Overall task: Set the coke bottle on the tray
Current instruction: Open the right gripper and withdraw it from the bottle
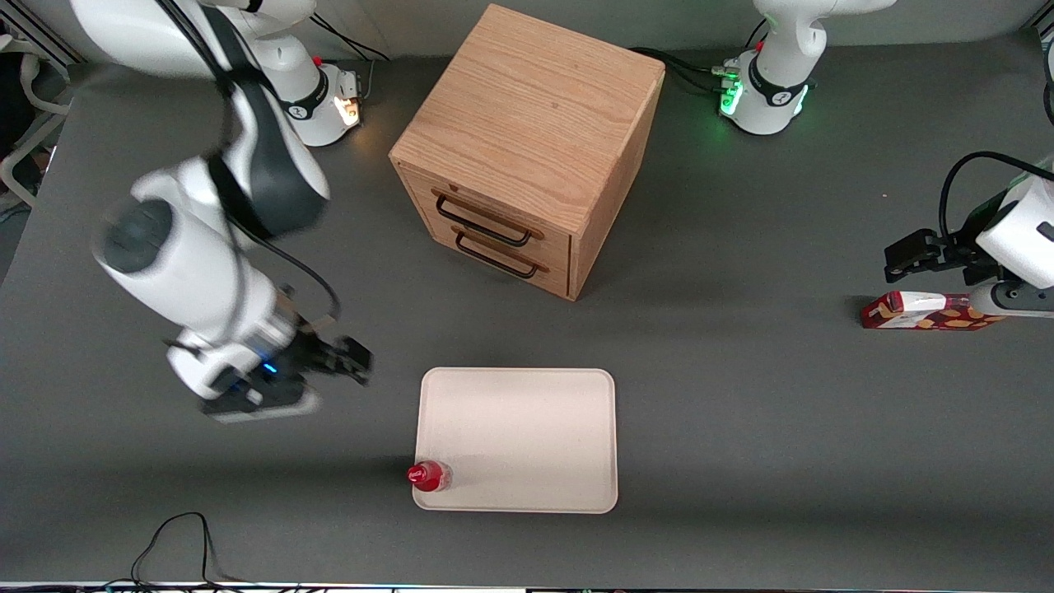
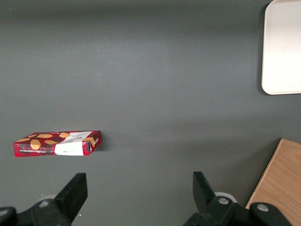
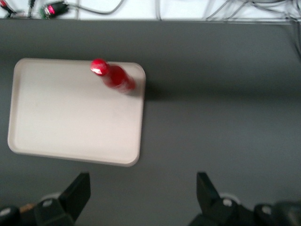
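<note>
Coke bottle first: the tiny bottle with red cap, red label and clear base (image 1: 429, 476) stands upright on the large flat cream-white rectangular tray with rounded corners (image 1: 527, 428), in the tray's corner nearest the front camera and toward the working arm's end of the table — you see it just inside the low rim. From the right wrist camera the same bottle (image 3: 113, 76) sits at a corner of the tray (image 3: 70, 117).

Your right arm's gripper (image 1: 350, 362) hangs above the bare dark grey tabletop (image 1: 741, 412), beside the tray and apart from the bottle, holding nothing — its jaws stand wide apart, as its black fingers (image 3: 77, 190) show.

A light wooden drawer box with two black handles (image 1: 527, 148) stands farther from the front camera than the tray. A red-and-white flat carton (image 1: 926, 311) lies toward the parked arm's end of the table.
</note>
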